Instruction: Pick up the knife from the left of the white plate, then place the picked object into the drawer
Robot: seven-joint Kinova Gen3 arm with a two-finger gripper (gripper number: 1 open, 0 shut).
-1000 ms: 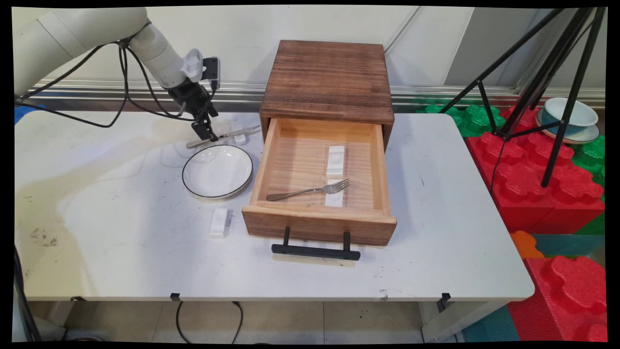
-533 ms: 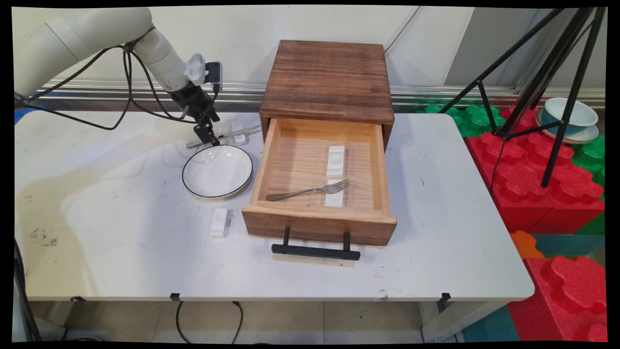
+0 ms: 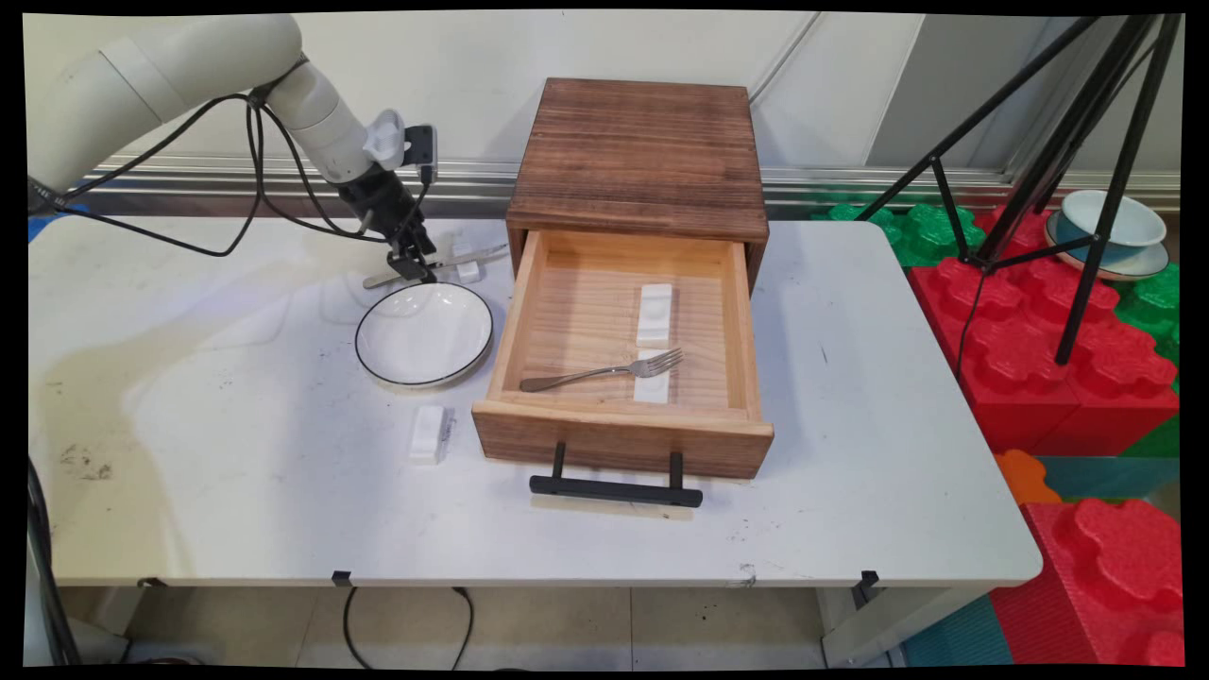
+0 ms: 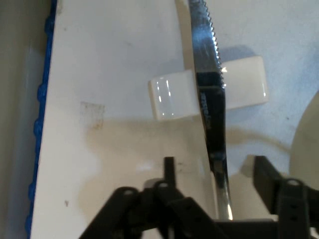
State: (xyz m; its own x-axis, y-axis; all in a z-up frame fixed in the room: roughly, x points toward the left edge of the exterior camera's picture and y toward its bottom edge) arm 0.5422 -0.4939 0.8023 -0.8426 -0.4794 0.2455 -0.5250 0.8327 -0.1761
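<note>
I hold the gripper (image 4: 214, 172) spread astride the knife (image 4: 209, 99) handle, knife propped on its white rest (image 4: 172, 94) near the table's (image 3: 236, 491) far edge, fingers not yet pinching.

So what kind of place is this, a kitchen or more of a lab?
Probably a robot test lab, not a kitchen: a tripod stands on foam floor blocks, and a drawer box and a knife are staged on a scuffed white table.

One knife (image 3: 436, 265), one fork (image 3: 603, 371), one plate (image 3: 424, 333), four white rests (image 3: 429, 433) (two in the drawer (image 3: 623, 335)).
</note>
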